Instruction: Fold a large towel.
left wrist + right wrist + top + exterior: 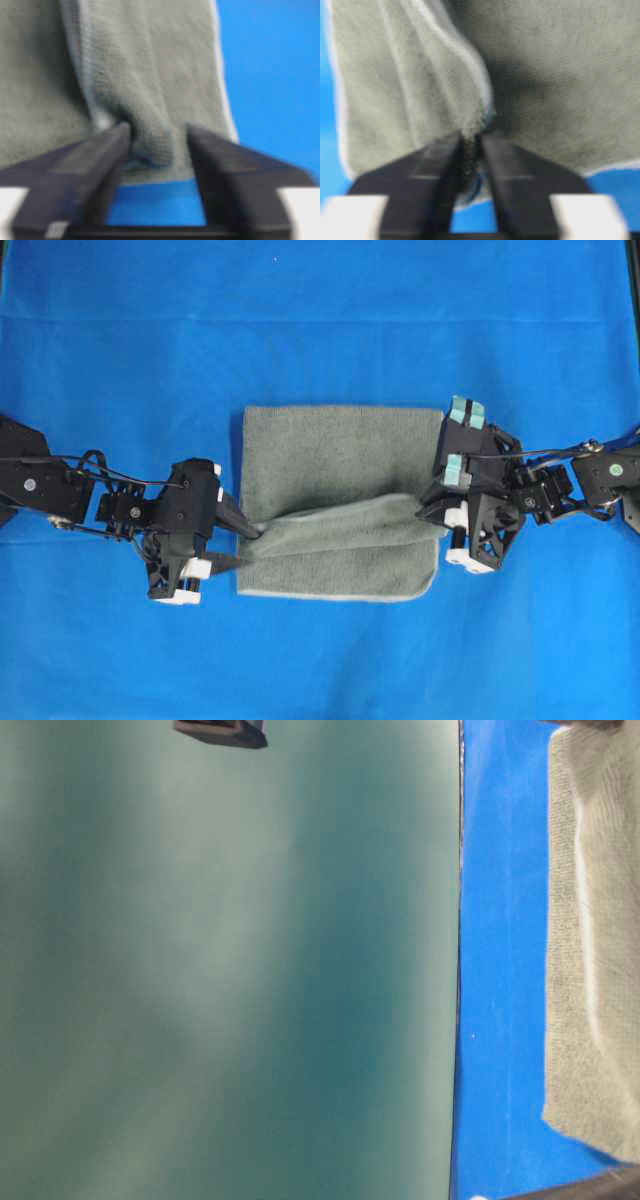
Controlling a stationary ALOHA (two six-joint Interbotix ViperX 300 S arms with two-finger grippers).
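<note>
The large towel (340,455) is grey-green with a pale hem and lies flat on the blue cloth (320,330). One layer is pulled into a raised ridge (340,525) that runs between the two grippers. My left gripper (247,546) is at the towel's left edge. In the left wrist view it (157,131) stands open, and a bunch of towel (150,145) rests against one finger, clear of the other. My right gripper (428,508) is at the right edge. Its jaws (472,137) are close together with towel fabric (469,150) pinched between them.
Blue cloth covers the table on every side of the towel. The two black arms (60,490) (580,475) reach in from the left and right edges. The table-level view shows the towel (590,940) on blue cloth (500,970) in front of a plain green wall (230,970).
</note>
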